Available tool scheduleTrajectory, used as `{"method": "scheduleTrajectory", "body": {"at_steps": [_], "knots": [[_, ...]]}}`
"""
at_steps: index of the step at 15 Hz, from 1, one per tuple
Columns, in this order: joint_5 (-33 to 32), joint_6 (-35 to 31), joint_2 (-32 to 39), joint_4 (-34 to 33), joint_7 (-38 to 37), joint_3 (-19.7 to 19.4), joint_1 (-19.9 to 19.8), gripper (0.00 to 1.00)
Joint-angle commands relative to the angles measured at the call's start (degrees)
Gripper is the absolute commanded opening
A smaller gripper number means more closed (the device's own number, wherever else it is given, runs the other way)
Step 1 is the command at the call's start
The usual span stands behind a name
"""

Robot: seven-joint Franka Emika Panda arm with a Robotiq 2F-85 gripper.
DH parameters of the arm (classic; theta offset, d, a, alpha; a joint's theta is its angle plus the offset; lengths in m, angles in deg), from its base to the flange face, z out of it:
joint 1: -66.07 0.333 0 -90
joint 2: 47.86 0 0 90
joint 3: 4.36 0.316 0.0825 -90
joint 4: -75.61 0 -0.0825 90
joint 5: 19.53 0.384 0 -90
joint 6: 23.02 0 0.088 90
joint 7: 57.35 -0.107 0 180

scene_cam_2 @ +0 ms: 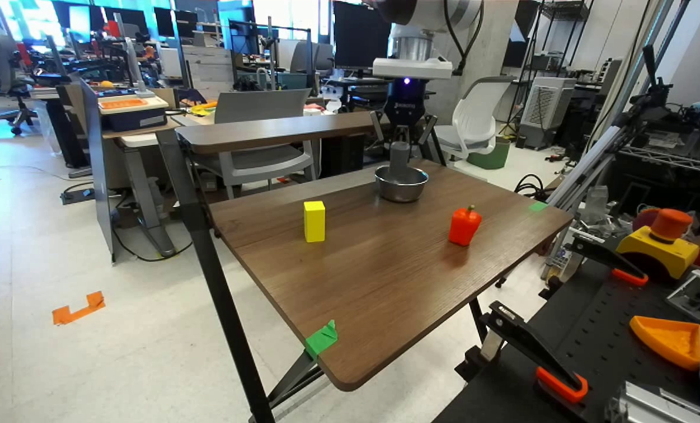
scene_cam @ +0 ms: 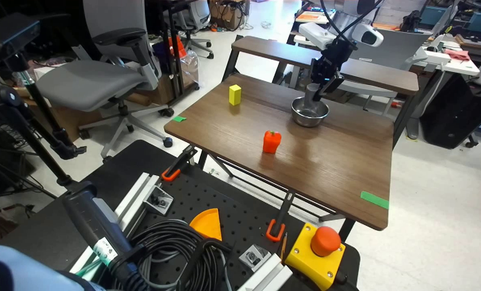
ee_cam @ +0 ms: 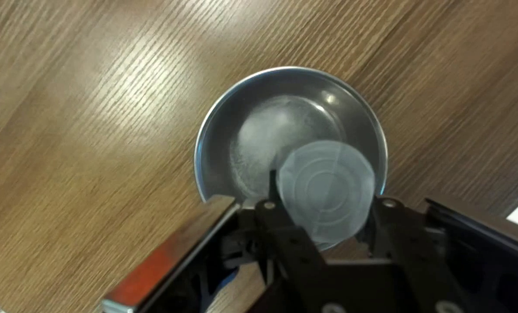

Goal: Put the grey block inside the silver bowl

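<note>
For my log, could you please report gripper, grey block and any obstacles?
Gripper closed on grey block. Lower end appears inside silver bowl, bottom contact unclear. Yellow block and orange-red pepper stand apart from bowl.

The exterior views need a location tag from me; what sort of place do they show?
Probably a robotics lab: a robot arm, a yellow box with a red button that looks like an emergency stop, and monitors in the background.

Grey block (scene_cam_2: 399, 156): slim column, roughly upright, round top face marked with rings. Lower end inside the silver bowl (scene_cam_2: 401, 192), off-centre; upper part above the rim. Contact with bowl floor hidden. Bowl: round, shiny metal, mouth up.
</note>
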Motion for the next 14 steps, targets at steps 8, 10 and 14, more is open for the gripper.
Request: {"method": "scheduleTrajectory", "body": {"at_steps": [8, 10, 14], "knots": [[0.5, 9.96, 9.15, -13.23, -0.2, -0.11, 0.56, 0.62], [0.77, 10.04, 7.52, -12.45, 0.59, 0.24, 0.43, 0.76], [0.93, 10.32, 4.4, -10.57, 2.19, 0.97, 0.64, 1.0]]}}
